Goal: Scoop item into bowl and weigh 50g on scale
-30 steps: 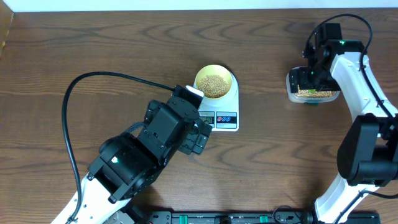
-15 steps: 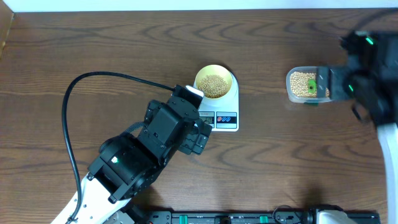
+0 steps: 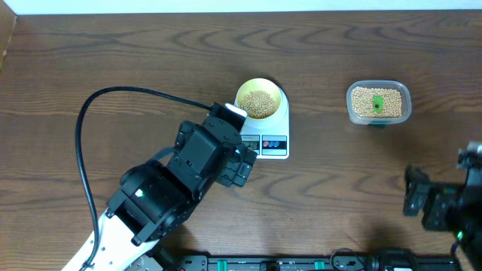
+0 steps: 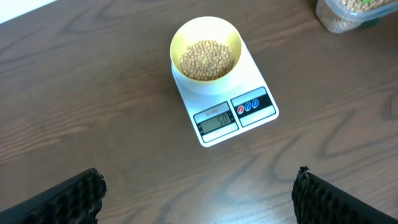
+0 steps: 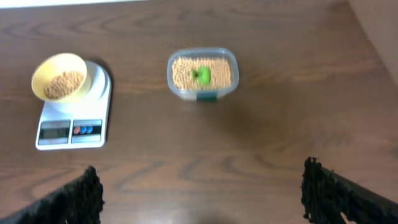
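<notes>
Round pale yellow bowl [image 4: 181, 38] of tan beans [image 4: 207, 59] sits on the flat white scale [image 4: 258, 84]; left gripper [image 4: 198, 183] and right gripper [image 5: 202, 177] both spread wide, empty.

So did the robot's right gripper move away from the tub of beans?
Yes. A second ago the right gripper was over the clear tub; now it sits far below the tub in the overhead view, near the right edge, open.

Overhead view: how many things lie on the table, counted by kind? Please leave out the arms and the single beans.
Yellow bowl: 1
White scale: 1
Clear tub: 1
Green scoop: 1
Total: 4
</notes>
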Controlling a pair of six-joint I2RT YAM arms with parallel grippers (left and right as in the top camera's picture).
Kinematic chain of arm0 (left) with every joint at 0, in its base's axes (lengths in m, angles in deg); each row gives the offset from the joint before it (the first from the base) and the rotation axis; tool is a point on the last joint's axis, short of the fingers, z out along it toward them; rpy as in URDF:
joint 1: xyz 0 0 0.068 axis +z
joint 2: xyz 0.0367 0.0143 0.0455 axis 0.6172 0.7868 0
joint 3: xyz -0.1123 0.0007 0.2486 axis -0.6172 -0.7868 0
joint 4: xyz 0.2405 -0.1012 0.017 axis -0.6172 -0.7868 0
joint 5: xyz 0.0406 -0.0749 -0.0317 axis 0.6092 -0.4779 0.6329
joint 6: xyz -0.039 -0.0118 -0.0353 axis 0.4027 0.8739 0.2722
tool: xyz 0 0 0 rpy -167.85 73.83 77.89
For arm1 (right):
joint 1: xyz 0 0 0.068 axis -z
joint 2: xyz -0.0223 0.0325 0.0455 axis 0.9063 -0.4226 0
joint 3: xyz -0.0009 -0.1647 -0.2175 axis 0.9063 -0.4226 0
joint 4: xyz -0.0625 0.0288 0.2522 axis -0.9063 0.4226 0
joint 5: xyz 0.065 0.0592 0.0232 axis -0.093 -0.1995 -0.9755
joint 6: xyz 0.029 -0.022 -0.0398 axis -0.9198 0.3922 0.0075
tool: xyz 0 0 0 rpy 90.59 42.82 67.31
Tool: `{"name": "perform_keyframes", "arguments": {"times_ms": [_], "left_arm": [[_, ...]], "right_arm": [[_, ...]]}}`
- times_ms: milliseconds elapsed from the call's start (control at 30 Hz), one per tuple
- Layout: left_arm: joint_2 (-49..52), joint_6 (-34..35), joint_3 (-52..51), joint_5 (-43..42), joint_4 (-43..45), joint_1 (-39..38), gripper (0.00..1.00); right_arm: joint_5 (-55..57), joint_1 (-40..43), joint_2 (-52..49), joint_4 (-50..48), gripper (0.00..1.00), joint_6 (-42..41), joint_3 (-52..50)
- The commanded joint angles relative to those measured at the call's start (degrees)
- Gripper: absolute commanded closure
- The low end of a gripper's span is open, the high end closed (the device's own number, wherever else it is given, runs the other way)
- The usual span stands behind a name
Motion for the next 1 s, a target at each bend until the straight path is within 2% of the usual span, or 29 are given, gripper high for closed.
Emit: {"name": "perform_keyframes", "arguments": {"times_ms": [0, 233, 433, 567, 767, 867, 967], "left_arm": [[0.0, 0.1, 0.3, 0.5, -0.2, 0.2, 0.02], [0.0, 0.1, 0.3, 0.5, -0.2, 0.2, 0.02], [0.0, 0.1, 0.3, 0.5, -0.2, 0.2, 0.02], [0.0, 0.1, 0.3, 0.5, -0.2, 0.2, 0.02], [0.0, 0.1, 0.3, 0.5, -0.2, 0.2, 0.02], [0.0, 0.1, 0.3, 0.5, -0.2, 0.2, 0.02], [0.0, 0.1, 0.3, 0.5, -0.2, 0.2, 0.02]], "right_arm": [[3.1, -0.3, 4.7, -2.0, 0.01, -5.4, -7.8], [16.9, -0.3, 21.4, -20.1, 0.01, -6.7, -32.6], [19.6, -0.3, 34.1, -40.1, 0.01, -6.7, -53.4], [19.6, -0.3, 38.4, -54.2, 0.01, -6.7, -62.9], [18.4, -0.3, 40.8, -68.7, 0.01, -6.2, -74.4], [12.3, -0.3, 40.8, -76.8, 0.01, -1.6, -78.9], [8.2, -0.3, 40.8, -81.8, 0.01, -0.5, -82.1]]}}
